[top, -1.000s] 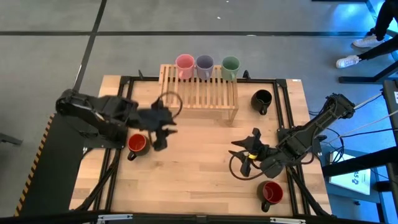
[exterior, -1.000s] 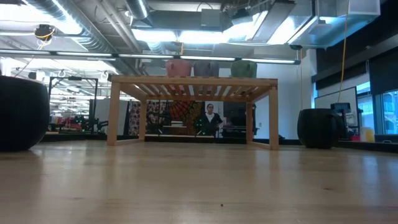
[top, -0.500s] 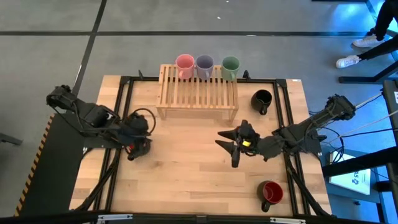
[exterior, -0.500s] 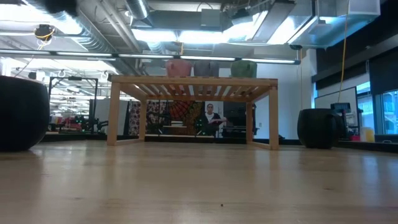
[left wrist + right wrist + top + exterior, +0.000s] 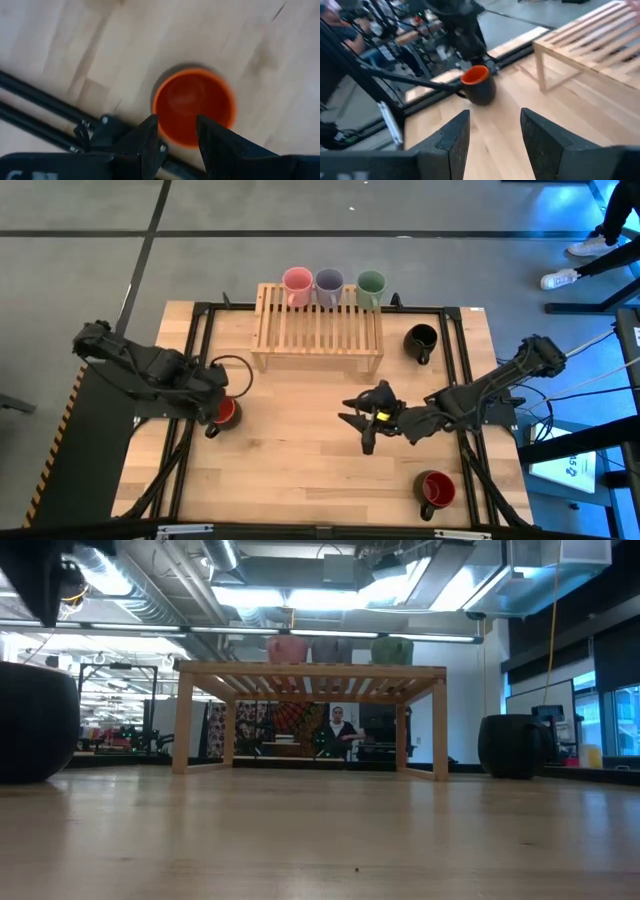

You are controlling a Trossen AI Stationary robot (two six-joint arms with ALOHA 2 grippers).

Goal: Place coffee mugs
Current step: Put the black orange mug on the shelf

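Jaws of the left gripper [image 5: 176,135] are standing parted, released, directly above the orange-red-inside mug [image 5: 194,106]; its rim is showing in the gap between the two fingers, no contact visible. That mug is sitting upright on the wooden surface [image 5: 300,450], near its left edge, just beside the black frame rails [image 5: 35,107].

Right gripper [image 5: 366,423] is hovering over mid-surface, jaws spread and holding nothing, pointing across toward the orange-red-inside mug, well apart from it.

Red-inside mug [image 5: 436,489] is sitting near the front right corner, handle toward the front edge. All-black mug [image 5: 421,339] is sitting at the right, just beside the wooden rack [image 5: 318,332].

Along the rack's far edge three mugs are standing in a row, close together: pink mug [image 5: 297,281], lavender-grey mug [image 5: 329,282], green mug [image 5: 371,283].

Beyond the surface, a person [image 5: 340,730] is showing under the rack in the low view.
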